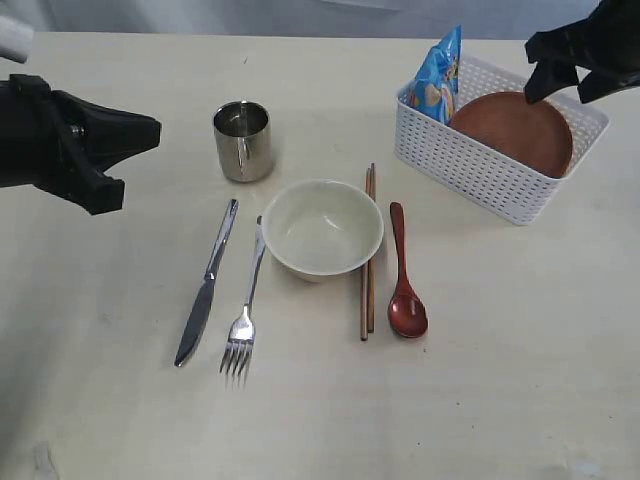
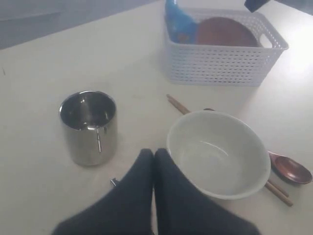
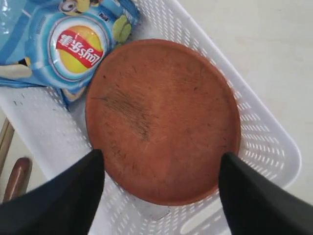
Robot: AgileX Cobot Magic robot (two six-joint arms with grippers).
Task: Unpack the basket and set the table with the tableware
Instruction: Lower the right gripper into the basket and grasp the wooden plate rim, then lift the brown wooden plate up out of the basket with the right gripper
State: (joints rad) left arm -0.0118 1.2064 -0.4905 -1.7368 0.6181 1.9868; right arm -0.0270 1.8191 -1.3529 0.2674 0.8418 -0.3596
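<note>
The right hand, spread wide and empty, hovers over the brown plate, which leans inside the basket near the counter's far right corner. The next move is probably to slip one finger under the plate's raised rim, pinch firmly, and lift clear of the snack bag. The left hand is clenched and empty.

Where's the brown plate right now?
Exterior view, upper right: the plate sits inside the white basket beside the blue snack bag, under the right gripper.

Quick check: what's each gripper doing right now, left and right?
Left gripper: closed, holding nothing.
Right gripper: open, empty, over the brown round plate in the white perforated plastic basket.
</note>
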